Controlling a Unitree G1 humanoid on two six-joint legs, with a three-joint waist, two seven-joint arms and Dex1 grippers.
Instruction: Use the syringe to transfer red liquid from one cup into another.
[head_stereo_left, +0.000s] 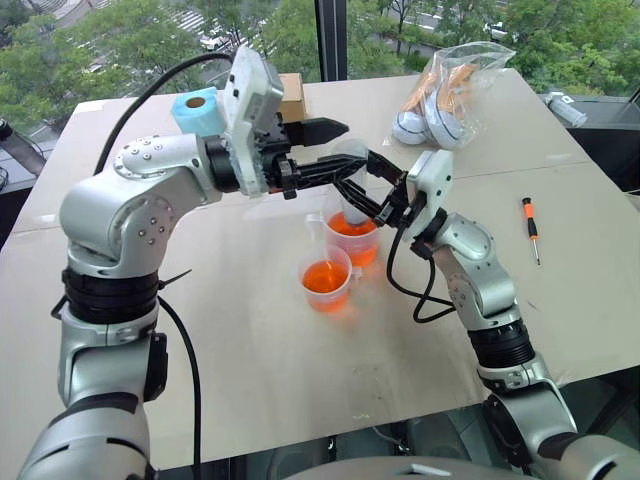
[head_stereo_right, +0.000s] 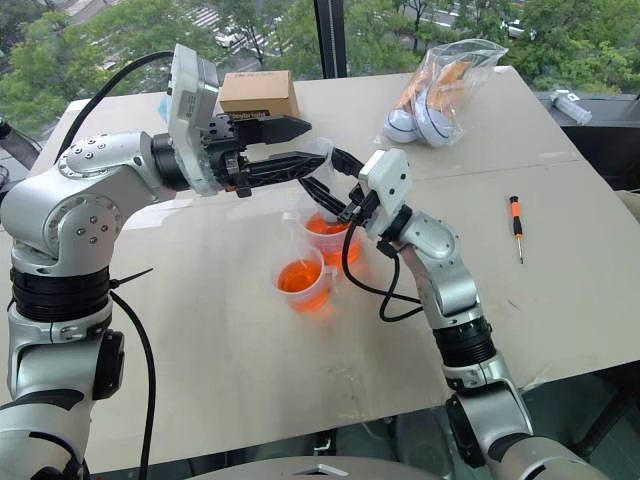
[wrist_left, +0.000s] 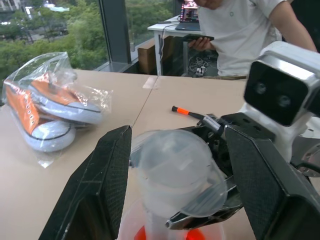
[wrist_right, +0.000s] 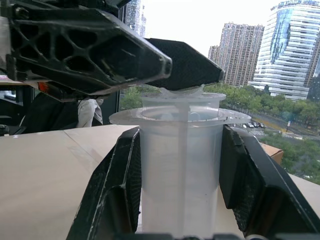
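The syringe (wrist_right: 180, 165) stands upright over the taller cup (head_stereo_left: 352, 243), which holds red liquid (head_stereo_left: 350, 226). My right gripper (wrist_right: 180, 200) is shut on its clear barrel just below the flange. My left gripper (wrist_left: 182, 185) reaches in level from the left and is open. Its two fingers straddle the syringe's top end (wrist_left: 172, 167), one finger close against the rim and the other apart from it. The shorter handled cup (head_stereo_left: 327, 283), also with red liquid, sits on the table just in front of the taller one. The syringe's tip points down into the taller cup.
An orange-and-black screwdriver (head_stereo_left: 531, 228) lies to the right. A plastic bag of shoes (head_stereo_left: 450, 90) sits at the back right, with a cardboard box (head_stereo_right: 258, 93) and a blue roll (head_stereo_left: 197, 108) at the back. A person (wrist_left: 235, 30) stands beyond the table.
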